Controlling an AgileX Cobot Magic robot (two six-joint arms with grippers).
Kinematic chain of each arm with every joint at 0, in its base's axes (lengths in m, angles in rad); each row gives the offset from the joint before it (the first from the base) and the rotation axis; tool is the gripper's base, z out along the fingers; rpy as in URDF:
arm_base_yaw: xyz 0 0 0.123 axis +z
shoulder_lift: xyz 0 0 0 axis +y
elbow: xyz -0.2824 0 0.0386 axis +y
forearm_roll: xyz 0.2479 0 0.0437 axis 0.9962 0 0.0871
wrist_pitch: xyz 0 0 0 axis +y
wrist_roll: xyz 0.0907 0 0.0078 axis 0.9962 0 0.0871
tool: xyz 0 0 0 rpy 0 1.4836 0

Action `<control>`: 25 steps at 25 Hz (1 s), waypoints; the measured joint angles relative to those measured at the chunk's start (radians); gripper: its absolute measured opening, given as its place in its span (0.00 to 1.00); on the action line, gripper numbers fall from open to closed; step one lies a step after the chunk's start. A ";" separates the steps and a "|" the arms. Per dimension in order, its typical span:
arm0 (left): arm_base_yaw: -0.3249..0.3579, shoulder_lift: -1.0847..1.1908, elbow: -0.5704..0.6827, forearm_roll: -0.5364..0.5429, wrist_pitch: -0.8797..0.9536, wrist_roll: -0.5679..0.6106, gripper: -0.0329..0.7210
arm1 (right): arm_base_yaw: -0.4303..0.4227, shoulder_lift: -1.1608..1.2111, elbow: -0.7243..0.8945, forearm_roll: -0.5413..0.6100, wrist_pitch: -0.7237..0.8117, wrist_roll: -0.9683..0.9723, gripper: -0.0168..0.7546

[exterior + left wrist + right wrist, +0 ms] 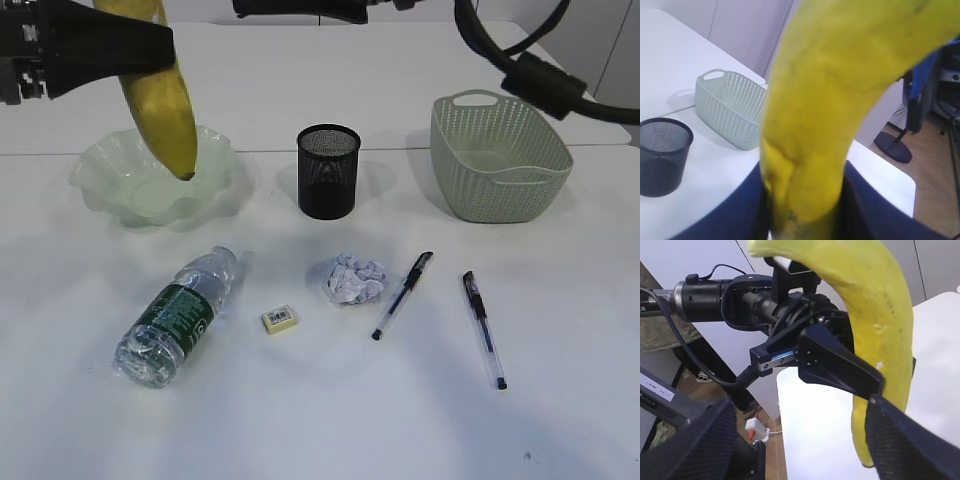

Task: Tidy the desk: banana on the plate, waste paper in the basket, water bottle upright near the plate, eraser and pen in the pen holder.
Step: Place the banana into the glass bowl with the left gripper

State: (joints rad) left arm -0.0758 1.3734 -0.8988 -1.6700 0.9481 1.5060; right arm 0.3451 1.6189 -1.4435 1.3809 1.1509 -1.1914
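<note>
— Exterior view: left gripper [150, 45] clamped on banana [165, 110], high over the worktop's far-left corner. Banana hanging tip-down, tip in the air, not touching the plate.

— Left wrist view, confirming: banana [835, 100] filling the frame, pinched between the two dark fingers [740, 210] at the bottom. Beyond it, holder [662, 155] and basket [730, 107] on the worktop.

— And the right gripper [800, 440]?

— Right wrist view: fingers [695, 440] spread wide, nothing between them, pointed at the left gripper [840, 365] and banana [880, 320]. Only partly in frame in the exterior view.

— Rest of the worktop, exterior?

— Holder [328, 170] upright at far centre, between plate and basket [500, 155], which sits toward the far-right edge. Bottle [180, 315] lying on its side, front left, cap toward the holder. Eraser [279, 319] just right of the bottle. Paper [353, 278] crumpled near the centre, in front of the holder. Left pen [403, 294] just right of the paper, slanted. Right pen [484, 328] further toward the right edge, apart from the first.
</note>
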 joint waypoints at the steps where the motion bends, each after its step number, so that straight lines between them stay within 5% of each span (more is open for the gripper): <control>1: 0.007 0.000 0.000 0.000 -0.008 0.000 0.37 | 0.000 0.000 0.000 -0.001 -0.003 0.000 0.79; 8: 0.026 0.000 0.000 0.027 -0.155 -0.001 0.37 | 0.000 0.000 0.000 -0.019 -0.043 0.000 0.79; 19: 0.026 0.000 -0.014 0.132 -0.448 -0.001 0.37 | 0.000 0.000 0.000 -0.205 -0.257 0.000 0.78; 25: 0.028 0.000 -0.028 0.153 -0.502 -0.001 0.37 | 0.000 0.000 0.000 -0.214 -0.363 0.000 0.59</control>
State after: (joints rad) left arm -0.0479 1.3737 -0.9269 -1.5171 0.4464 1.5054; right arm 0.3451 1.6189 -1.4435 1.1669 0.7881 -1.1914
